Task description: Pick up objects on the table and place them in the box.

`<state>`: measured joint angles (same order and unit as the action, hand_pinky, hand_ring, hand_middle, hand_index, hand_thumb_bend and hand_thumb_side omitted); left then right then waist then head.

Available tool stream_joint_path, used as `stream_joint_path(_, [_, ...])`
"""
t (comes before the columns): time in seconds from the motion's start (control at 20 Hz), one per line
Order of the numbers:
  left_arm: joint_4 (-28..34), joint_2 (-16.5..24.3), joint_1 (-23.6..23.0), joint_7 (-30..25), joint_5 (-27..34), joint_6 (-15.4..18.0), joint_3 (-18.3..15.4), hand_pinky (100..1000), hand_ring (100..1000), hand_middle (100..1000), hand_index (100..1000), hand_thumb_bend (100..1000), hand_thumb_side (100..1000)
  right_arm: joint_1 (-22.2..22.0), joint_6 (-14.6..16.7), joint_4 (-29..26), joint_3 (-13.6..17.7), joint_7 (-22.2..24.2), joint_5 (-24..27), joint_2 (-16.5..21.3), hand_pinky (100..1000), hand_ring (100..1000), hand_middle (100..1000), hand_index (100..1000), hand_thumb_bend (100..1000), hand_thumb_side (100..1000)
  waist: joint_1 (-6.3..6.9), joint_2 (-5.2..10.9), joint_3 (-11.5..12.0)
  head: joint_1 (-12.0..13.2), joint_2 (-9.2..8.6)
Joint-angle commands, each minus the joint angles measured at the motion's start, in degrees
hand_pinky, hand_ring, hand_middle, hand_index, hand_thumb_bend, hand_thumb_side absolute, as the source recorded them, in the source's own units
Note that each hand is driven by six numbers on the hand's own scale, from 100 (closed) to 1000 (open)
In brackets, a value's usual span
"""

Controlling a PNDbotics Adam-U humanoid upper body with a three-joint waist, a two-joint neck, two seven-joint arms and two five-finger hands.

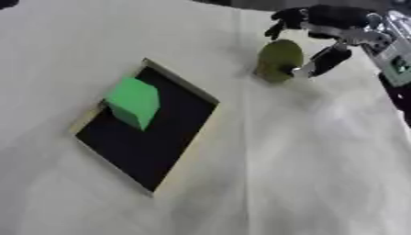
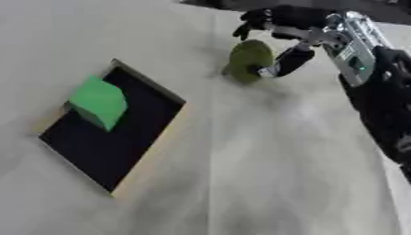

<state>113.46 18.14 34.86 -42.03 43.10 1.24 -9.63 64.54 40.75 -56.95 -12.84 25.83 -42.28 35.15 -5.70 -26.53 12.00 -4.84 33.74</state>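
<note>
We see the right robot hand (image 1: 325, 36) with thumb and fingers spread round an olive-green rounded object (image 1: 279, 59) on the table (image 1: 321, 160), well apart from the box (image 1: 173, 158); we judge it light, rigid, best held across its sides.

The right hand (image 1: 325, 36) hides the olive object's (image 1: 279, 58) right edge.
</note>
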Motion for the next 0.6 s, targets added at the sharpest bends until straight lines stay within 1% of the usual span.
stream_joint_path(0.05, [1.1,0.7,0.5,-0.2,0.1,-0.1,-0.1,899,833,869,859,100,672,1.3,11.2,-0.3,0.1,10.3,-2.7,1.3,944,999,694,880,313,362,0.44,1.63,0.0,0.1,-0.03])
stream_joint_path(0.2, [1.1,0.7,0.5,-0.2,0.0,-0.1,-0.1,899,834,870,858,100,672,1.1,11.2,0.0,0.0,9.3,-5.8,1.4,935,985,643,845,272,417,0.41,1.66,-0.1,0.2,0.03])
stream_joint_path(0.4, [1.1,0.6,0.4,-0.3,0.0,-0.1,-0.1,898,834,870,858,100,672,0.9,11.2,0.2,-0.3,7.7,-8.9,1.4,927,965,592,807,247,434,0.42,1.71,-0.1,0.3,0.11])
stream_joint_path(0.6, [1.1,0.6,0.4,-0.3,0.1,-0.1,-0.1,898,834,870,858,100,672,0.7,11.2,0.4,-0.7,6.5,-9.8,1.3,911,926,529,750,189,450,0.50,1.78,-0.2,0.3,0.15])
